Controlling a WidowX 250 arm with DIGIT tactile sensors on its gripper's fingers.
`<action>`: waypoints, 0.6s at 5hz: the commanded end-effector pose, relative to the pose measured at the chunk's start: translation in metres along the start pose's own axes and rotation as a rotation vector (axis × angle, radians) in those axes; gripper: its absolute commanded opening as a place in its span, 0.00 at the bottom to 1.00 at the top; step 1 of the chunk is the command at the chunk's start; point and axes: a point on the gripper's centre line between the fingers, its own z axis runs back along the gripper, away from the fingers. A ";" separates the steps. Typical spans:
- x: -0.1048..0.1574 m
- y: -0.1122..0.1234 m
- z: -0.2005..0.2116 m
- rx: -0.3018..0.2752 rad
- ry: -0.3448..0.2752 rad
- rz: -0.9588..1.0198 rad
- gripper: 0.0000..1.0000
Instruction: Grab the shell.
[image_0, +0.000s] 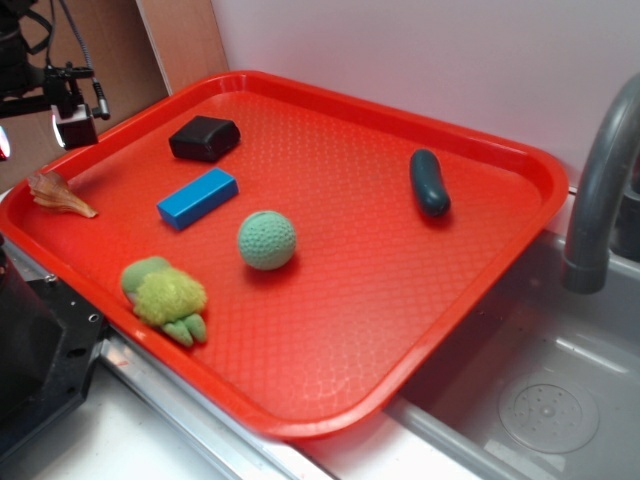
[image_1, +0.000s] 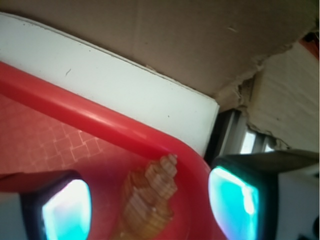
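- Step in hand, as I judge it: lining up over the shell (image_0: 60, 194) and coming down for the grasp; nothing held yet.
- Shell sits at the far left corner of the red tray (image_0: 400, 330), close to the raised rim, well apart from the blue block (image_0: 197, 197), black box (image_0: 204, 138), green ball (image_0: 267, 240), fuzzy plush toy (image_0: 165, 296) and dark cucumber-like piece (image_0: 429, 182).
- Gripper (image_1: 150, 207) in the wrist view: fingers (image_1: 66, 207) spread wide, shell showing in the gap between the two pads, no contact visible on either side.
- Shell lies roughly centred between the pads, maybe a touch nearer the left one in the picture; one end points up toward the tray's rim corner, the other runs off the bottom edge.
- Exterior view: only part of the arm's head shows at the top left, above and behind the shell; height above the tray can't be told exactly.
- To do it well: drop straight down and keep the shell centred so both pads meet its body together.
- Close across the thicker knobbly part, not the thin point, which would likely slip out.
- Risk: rim is just beside the shell, so the far pad could land on or catch the tray wall; keep that finger inside the rim.
- Shell is small, hard and uneven; a slow squeeze should stop it squirting sideways.
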 end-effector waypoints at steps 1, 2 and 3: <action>-0.012 -0.001 -0.017 -0.006 0.015 -0.009 1.00; -0.036 0.009 -0.024 -0.026 0.045 0.023 1.00; -0.059 0.010 -0.032 -0.051 0.068 0.001 0.00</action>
